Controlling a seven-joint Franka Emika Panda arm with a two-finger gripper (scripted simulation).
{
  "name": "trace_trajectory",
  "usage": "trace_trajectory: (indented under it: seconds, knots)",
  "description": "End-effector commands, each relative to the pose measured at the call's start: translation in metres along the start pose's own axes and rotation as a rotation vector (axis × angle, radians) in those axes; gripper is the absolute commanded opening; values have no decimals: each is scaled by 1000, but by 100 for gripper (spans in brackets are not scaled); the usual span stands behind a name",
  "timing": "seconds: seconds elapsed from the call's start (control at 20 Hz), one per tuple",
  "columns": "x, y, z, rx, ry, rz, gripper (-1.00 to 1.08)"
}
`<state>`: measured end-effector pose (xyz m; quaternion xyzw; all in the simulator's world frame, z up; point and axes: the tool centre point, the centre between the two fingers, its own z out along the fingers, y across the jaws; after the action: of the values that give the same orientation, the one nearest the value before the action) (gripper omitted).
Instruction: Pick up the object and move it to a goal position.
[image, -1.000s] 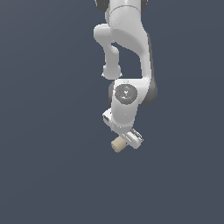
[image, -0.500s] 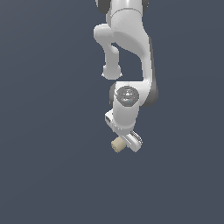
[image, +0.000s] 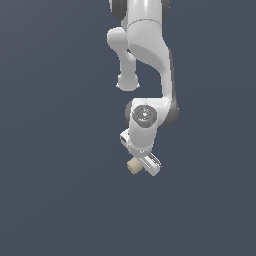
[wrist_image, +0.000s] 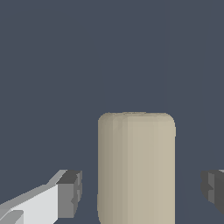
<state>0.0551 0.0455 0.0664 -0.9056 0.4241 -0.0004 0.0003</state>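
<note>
The object (image: 133, 165) is a short beige cylinder with a matte surface. In the exterior view it shows just under the white hand, on the exterior view's left side of it. The wrist view shows the object (wrist_image: 136, 168) standing between the two dark finger pads (wrist_image: 71, 192), with a visible gap on each side. My gripper (wrist_image: 142, 190) is open around the object and does not touch it. In the exterior view the gripper (image: 141, 164) sits low over the cylinder and its fingertips are mostly hidden by the hand.
A uniform dark grey-blue surface (image: 60, 190) fills both views. The white arm (image: 150, 60) comes down from the top of the exterior view. No other objects or edges show.
The wrist has sunk a little lower over the cylinder. The object has stayed where it was.
</note>
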Motion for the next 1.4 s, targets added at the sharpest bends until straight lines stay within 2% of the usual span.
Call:
trace_trajectory:
  seconds: [0.0,0.35,0.4,1.0,1.35]
  knots:
    - [-1,1,14,-1,-1,1,100]
    - [0,0,27,-1,-1,2,100]
    - [0,0,27,-1,-1,2,-100]
    - [0,0,26,-1,-1,2,-100]
    - [3,14,17,-1,-1,2,-100]
